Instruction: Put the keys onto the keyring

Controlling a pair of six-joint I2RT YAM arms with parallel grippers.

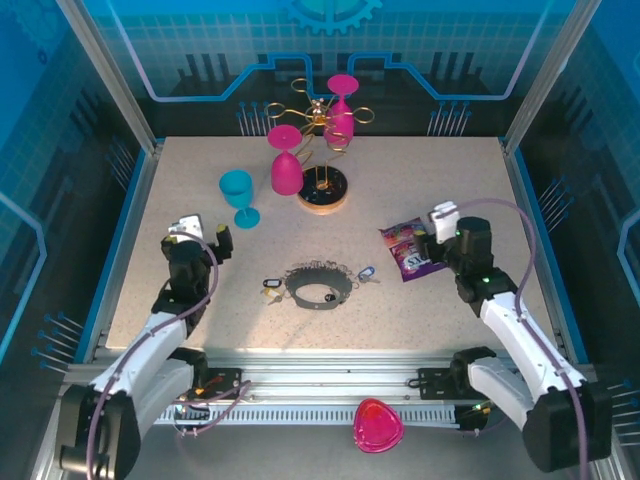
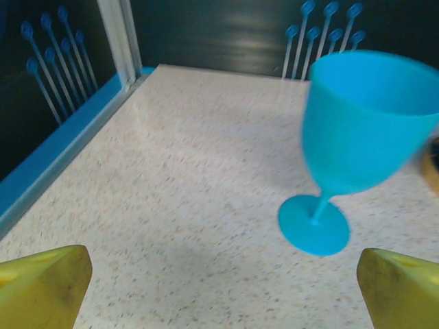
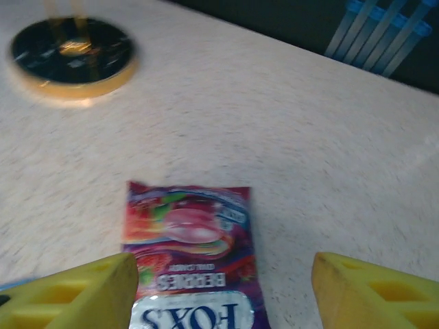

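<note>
The keyring, a thin grey hoop with small silvery pieces along it, lies flat at the table's front middle. Tiny keys lie around it: a yellow-headed and a black-headed one at its left, a blue-headed one at its right, and a dark one inside the hoop. My left gripper hovers left of the hoop, well apart from it. Its yellow fingers stand wide open over bare table. My right gripper is open to the right of the hoop, with its fingers high above a purple snack packet.
A turquoise goblet stands upright just ahead of the left gripper. A gold wire rack on a round wooden base carries pink glasses at the back middle. A pink object lies below the table's front rail.
</note>
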